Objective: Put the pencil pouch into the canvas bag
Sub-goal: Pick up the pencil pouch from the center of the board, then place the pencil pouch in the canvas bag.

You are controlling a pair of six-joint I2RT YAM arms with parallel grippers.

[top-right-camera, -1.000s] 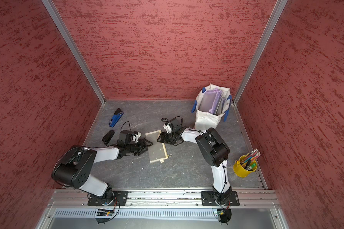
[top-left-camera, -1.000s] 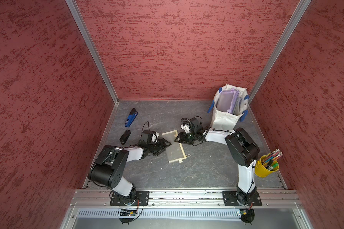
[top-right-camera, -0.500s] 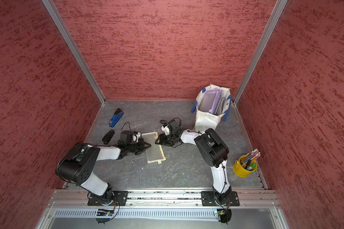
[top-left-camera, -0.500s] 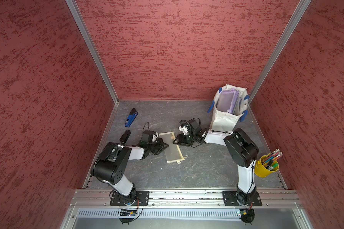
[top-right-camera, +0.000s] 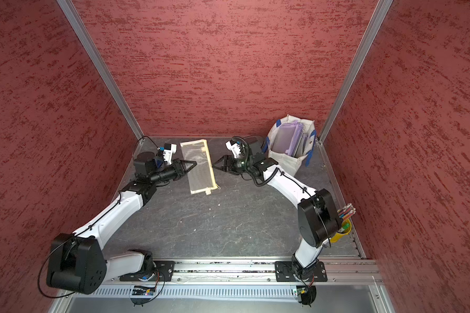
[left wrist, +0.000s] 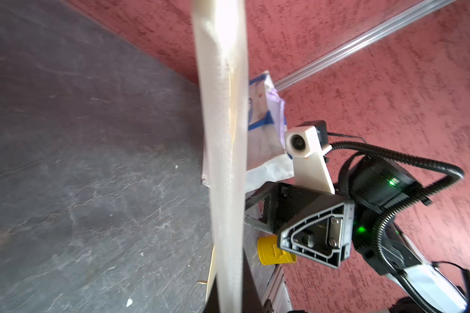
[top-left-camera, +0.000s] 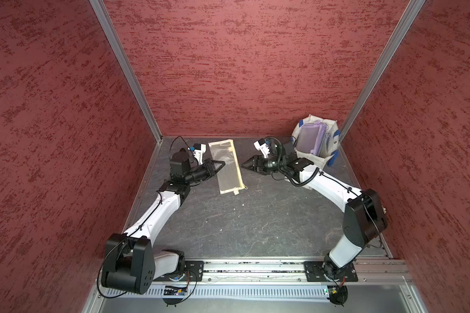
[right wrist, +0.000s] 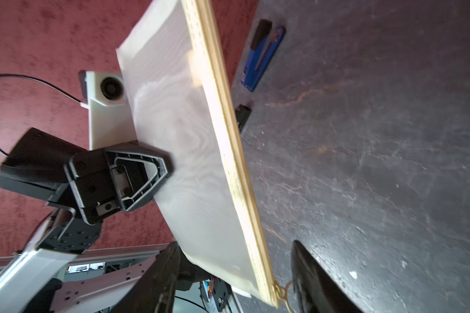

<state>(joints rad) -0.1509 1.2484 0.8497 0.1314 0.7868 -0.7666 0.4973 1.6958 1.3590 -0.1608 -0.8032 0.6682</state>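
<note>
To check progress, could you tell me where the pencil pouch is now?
In both top views the pencil pouch is held above the table by the left gripper, facing the right gripper, left of the canvas bag.

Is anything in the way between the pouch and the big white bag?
Yes. The right gripper, open, and its wrist hang right between the pencil pouch, pinched by the left gripper, and the canvas bag. Purple pouches already fill part of the bag's mouth.

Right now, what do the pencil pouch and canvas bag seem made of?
Pencil pouch: probably fine translucent mesh, matte; moiré ripples show, yellowish zipper edge. Canvas bag: looks like off-white woven cloth, matte and creased, blue strap handles.
</note>
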